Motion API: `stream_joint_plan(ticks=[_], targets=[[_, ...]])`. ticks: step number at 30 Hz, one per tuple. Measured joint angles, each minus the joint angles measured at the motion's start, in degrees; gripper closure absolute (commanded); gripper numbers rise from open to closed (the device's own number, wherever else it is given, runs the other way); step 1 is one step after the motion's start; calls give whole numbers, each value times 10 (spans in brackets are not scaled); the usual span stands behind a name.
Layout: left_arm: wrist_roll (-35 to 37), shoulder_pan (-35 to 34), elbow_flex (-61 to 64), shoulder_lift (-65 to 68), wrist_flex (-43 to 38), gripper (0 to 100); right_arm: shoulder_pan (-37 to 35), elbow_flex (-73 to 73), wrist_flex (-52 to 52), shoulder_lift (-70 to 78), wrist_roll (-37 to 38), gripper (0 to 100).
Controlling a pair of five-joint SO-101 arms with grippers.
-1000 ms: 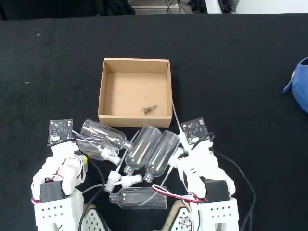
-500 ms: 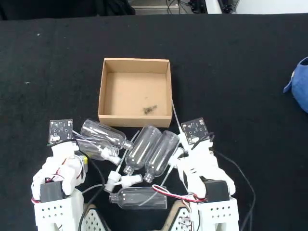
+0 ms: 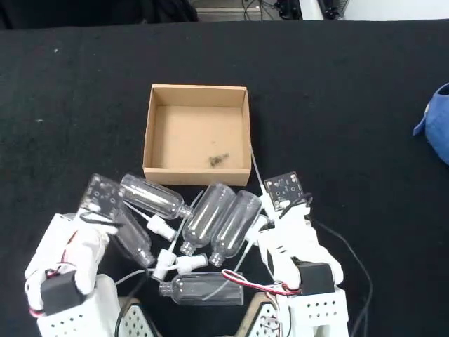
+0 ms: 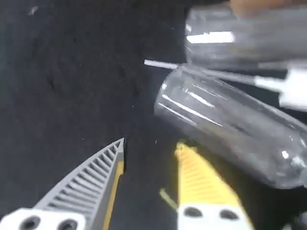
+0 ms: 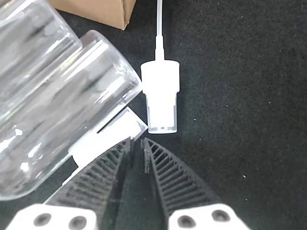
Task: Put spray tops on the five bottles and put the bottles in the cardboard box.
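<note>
The jaws of the left gripper were just starting to open with nothing between them, and a clear bottle lay on its side just past the yellow finger. In the right wrist view the jaws of the right gripper were pressed together on nothing, and a loose spray top lay between their tips and a corner of the cardboard box, just beside two bottles. From above, the cardboard box sat on the black table, and all five bottles lay outside it, clustered just off its wall nearest the arms, with spray tops loose among them.
</note>
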Motion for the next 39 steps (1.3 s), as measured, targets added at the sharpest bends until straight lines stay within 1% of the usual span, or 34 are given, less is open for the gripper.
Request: stream_joint_plan(ticks=[2,5,11,16,20,23,29,35,39], targets=[[-46,-3,-24,-2,25,743,0,0,0,0,0,987],[-74,-7,-48,4,38,770,0,0,0,0,0,987],[-78,-6,-89,-2,55,783,0,0,0,0,0,987],[-78,-6,-94,0,57,784,0,0,0,0,0,987],[-69,-6,-110,58,57,784,0,0,0,0,0,987],[-25,-5,-156,136,50,783,0,0,0,0,0,987],[123,-5,-244,319,1,783,0,0,0,0,0,987],[247,-2,-261,460,-25,782,0,0,0,0,0,987],[343,36,-261,522,-25,782,0,0,0,0,0,987]])
